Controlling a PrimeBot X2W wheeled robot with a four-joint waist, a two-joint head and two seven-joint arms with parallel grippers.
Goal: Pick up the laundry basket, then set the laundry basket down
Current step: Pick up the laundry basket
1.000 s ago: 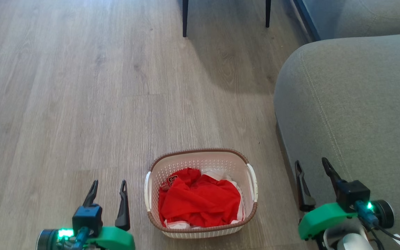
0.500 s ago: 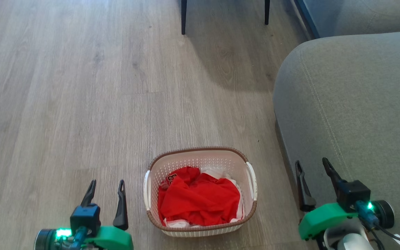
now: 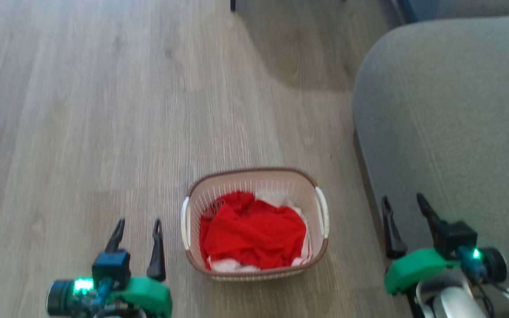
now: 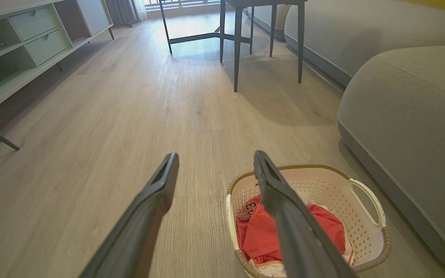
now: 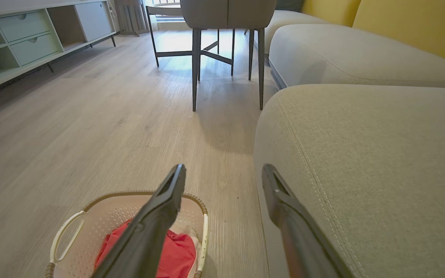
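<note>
- The left gripper [image 3: 139, 221] sits just off the left side of the laundry basket [image 3: 250, 169], level with its near half. Its fingers are parted with nothing between them and point away from the robot.
- The laundry basket stands upright on the wooden floor [image 3: 82, 110] between the two grippers, with a red garment [image 3: 252, 229] heaped inside over something white. Its long axis runs crosswise, so the left handle [image 3: 185, 223] faces the left gripper and the right handle [image 3: 323, 216] faces the other.
- The right gripper [image 3: 402, 197] is to the basket's right, farther from it than the left one. Its fingers are likewise spread and empty.
- The grey sofa [image 3: 449, 110] lies right of the basket, close beside the right gripper.
- Neither handle is gripped yet. Each gripper would have to close in sideways toward the basket, and the left has the shorter way to go.
</note>
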